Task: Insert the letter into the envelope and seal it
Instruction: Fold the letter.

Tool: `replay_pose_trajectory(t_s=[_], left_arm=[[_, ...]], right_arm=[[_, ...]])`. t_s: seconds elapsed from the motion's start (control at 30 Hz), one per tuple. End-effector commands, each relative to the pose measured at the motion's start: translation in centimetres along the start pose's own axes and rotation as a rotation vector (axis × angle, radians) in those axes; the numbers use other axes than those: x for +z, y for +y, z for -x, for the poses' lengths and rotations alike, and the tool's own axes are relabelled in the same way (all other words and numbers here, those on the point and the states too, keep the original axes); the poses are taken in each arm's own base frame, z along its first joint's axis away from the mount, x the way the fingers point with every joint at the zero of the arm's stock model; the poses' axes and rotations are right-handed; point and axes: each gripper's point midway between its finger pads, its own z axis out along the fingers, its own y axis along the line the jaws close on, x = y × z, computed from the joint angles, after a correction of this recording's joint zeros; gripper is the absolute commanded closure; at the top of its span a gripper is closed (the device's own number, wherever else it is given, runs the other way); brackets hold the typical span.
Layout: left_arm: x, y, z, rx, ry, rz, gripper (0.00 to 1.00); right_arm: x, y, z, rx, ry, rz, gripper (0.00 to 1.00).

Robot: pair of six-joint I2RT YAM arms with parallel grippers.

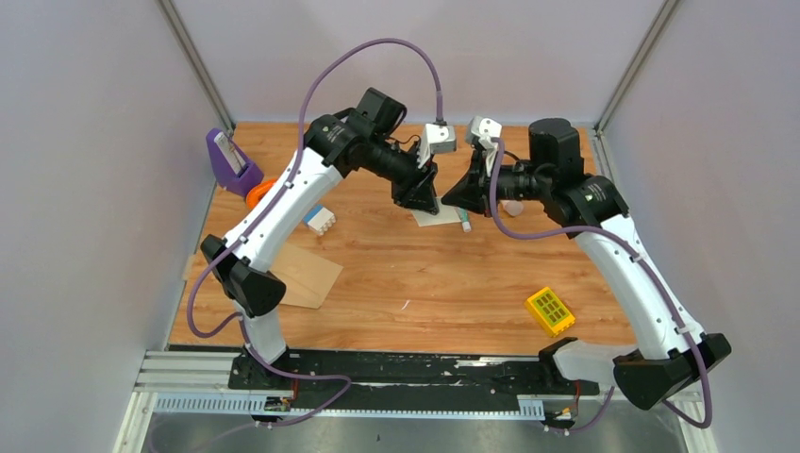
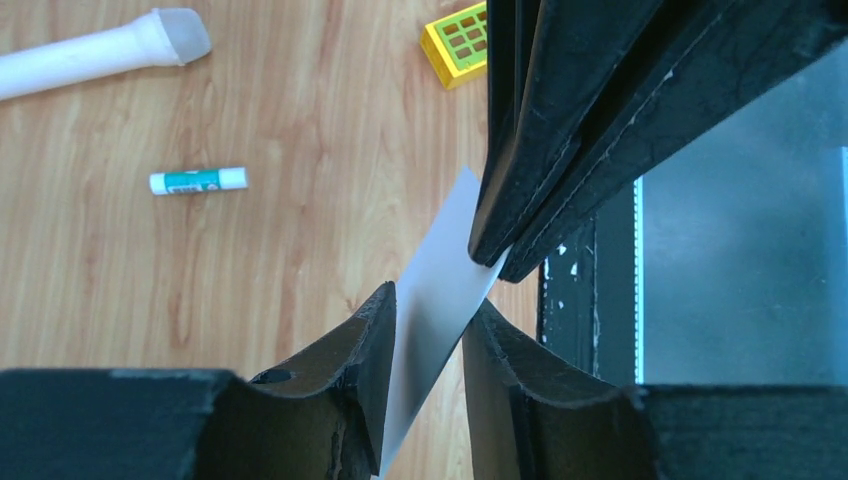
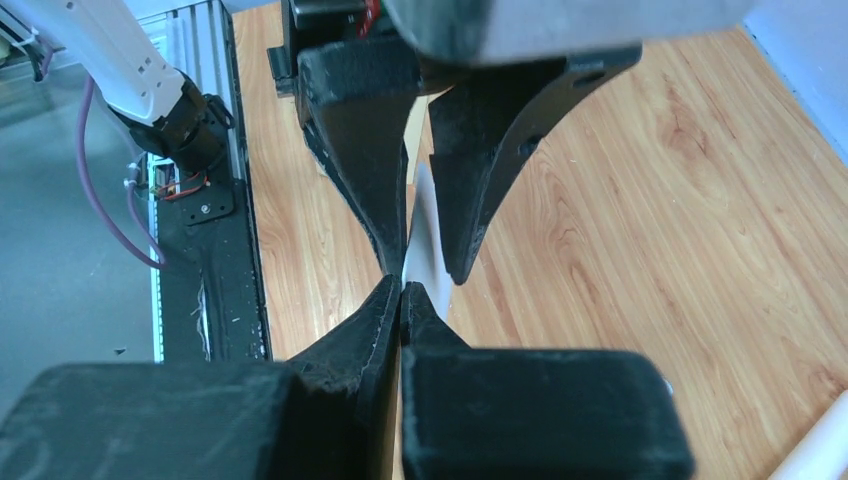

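Overhead, both arms reach to the far middle of the bench (image 1: 425,283), and their tips meet nose to nose. The left end effector (image 1: 427,202) and the right end effector (image 1: 447,198) are just beside each other. The letter (image 1: 436,217) shows as a pale patch directly under them, but from this view I cannot tell how the fingers stand. The envelope (image 1: 311,276) lies flat on the near left of the bench, well apart from the letter, with one corner under the left arm's elbow. A purple holder (image 1: 231,160) and an orange object (image 1: 259,192) sit at the far left edge. A small white and blue box (image 1: 319,220) is a little to their right. A glue stick (image 1: 465,223) lies just right of the letter, and a yellow block (image 1: 550,311) sits on the near right.

From the left wrist, the left end effector (image 2: 428,310) is released: its two fingers stand apart, and the letter (image 2: 440,270) runs edge-on between them, lifted off the wood. The right end effector (image 2: 492,262) comes in from the opposite side, clenched on the sheet's corner. On the wood beyond lie the glue stick, a white tube (image 2: 100,55) and the yellow block.

From the right wrist, the right end effector (image 3: 402,292) has its fingertips pressed together on the letter's (image 3: 425,215) edge, grasping it. Opposite, the fingers of the left end effector (image 3: 427,272) stand parted, with the sheet rising in the gap between them.
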Motion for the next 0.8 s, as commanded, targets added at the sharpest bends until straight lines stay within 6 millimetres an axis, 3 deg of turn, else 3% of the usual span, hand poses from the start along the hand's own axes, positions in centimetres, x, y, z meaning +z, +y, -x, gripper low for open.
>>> replay_pose_trajectory(t_s=[0.0,0.2,0.37,0.5,0.77], left_arm=[[-0.5,-1.0,1.7,0.022,-0.044,-0.022,0.63],[-0.5,-1.3,1.6,0.021,-0.045,-0.037,0.64],[-0.3,-1.3,1.2,0.015,-0.035,-0.043,0.90],[-0.2,-1.4,0.5,0.013,-0.018,-0.048,1.00],[-1.4,-2.5,-0.9,0.042,0.016,-0.032,0.98]], right_arm=[[0.5,0.4,0.3,-0.052,-0.015,0.017,1.00],[0.9,0.0,-0.4,-0.058,0.004,0.004,1.00],[0.9,-0.1,-0.4,-0.078,0.009,-0.014,1.00],[0.3,-0.4,0.4,-0.106,-0.002,-0.052,1.00],[-1.2,-1.3,1.5,-0.082,-0.037,-0.089,1.00]])
